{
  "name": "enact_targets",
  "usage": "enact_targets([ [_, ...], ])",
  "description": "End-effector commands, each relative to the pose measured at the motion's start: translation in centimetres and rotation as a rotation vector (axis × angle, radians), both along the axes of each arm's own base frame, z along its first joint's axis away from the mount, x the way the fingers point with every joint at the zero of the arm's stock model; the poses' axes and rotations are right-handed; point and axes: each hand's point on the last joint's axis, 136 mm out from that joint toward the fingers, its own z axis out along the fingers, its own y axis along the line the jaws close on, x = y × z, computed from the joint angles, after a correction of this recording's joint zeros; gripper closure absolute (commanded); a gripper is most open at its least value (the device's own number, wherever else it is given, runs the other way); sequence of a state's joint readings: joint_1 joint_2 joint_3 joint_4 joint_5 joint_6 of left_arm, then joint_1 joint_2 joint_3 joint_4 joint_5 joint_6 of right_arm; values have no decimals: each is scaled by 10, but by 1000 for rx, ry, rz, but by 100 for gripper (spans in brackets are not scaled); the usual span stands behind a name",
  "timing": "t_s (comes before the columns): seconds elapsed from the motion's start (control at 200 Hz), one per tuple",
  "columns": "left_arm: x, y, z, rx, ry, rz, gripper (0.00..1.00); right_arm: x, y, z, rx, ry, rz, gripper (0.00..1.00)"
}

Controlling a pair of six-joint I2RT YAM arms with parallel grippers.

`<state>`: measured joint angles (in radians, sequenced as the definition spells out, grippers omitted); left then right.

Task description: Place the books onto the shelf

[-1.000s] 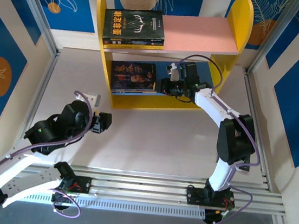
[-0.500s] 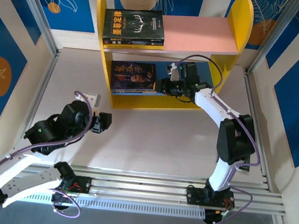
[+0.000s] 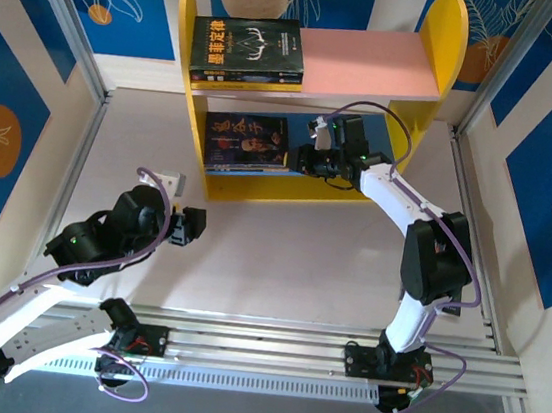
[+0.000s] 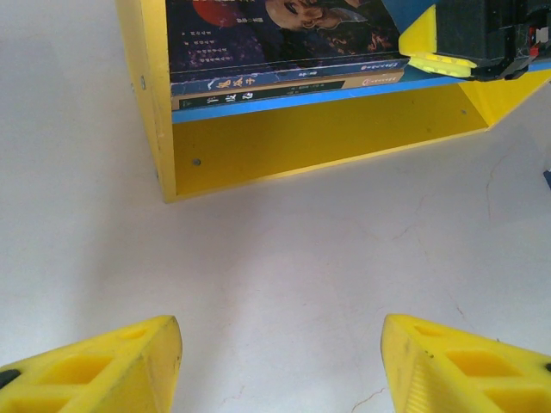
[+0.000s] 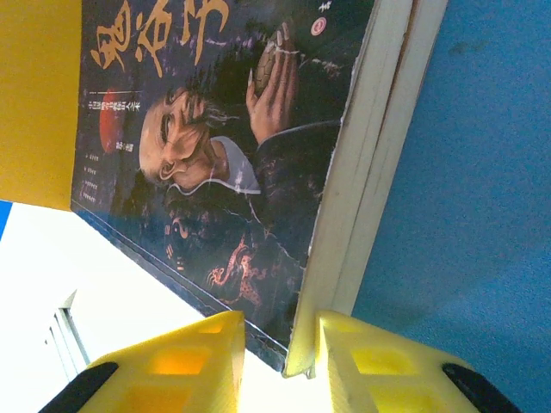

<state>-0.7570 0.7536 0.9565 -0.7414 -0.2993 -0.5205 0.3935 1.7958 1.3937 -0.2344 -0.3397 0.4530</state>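
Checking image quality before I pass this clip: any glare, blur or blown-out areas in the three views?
Top external: evenly lit and sharp, only faint shadows under the arms on the table. Left wrist: shelf crisp, left gripper fingers slightly soft. Right wrist: book title readable, lower-left corner blown out white, right gripper fingers blurred.

Top view: bright, even overhead light. The bench [image 3: 280,257] carries only faint, soft shadows beside the left arm [image 3: 101,235]. The lower bay of the shelf [image 3: 437,45] sits in shade.

Left wrist view: evenly lit, sharp at the shelf.

Right wrist view: the bench burns out to blank white at lower left. The right tool's fingers [image 5: 172,361] read soft, the book cover [image 5: 215,172] crisp.
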Motion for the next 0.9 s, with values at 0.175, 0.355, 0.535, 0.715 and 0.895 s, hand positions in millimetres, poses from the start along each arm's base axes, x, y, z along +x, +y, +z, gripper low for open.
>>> enact_targets([
  [0.175, 1, 6, 9, -8, -26, 16, 37, -22, 21, 22, 55, -51, 98, 72],
  [0.355, 1, 6, 9, -7, -26, 16, 37, -24, 21, 19, 53, -42, 98, 73],
  [0.535, 1, 6, 7, -4, -23, 17, 37, -23, 19, 13, 48, -34, 88, 72],
  [0.715, 1, 7, 7, 0, -23, 18, 37, -15, 12, 15, 47, -37, 65, 68],
  [0.895, 0, 8, 7, 9, -22, 19, 36, -8, -5, 20, 43, -50, 20, 57],
])
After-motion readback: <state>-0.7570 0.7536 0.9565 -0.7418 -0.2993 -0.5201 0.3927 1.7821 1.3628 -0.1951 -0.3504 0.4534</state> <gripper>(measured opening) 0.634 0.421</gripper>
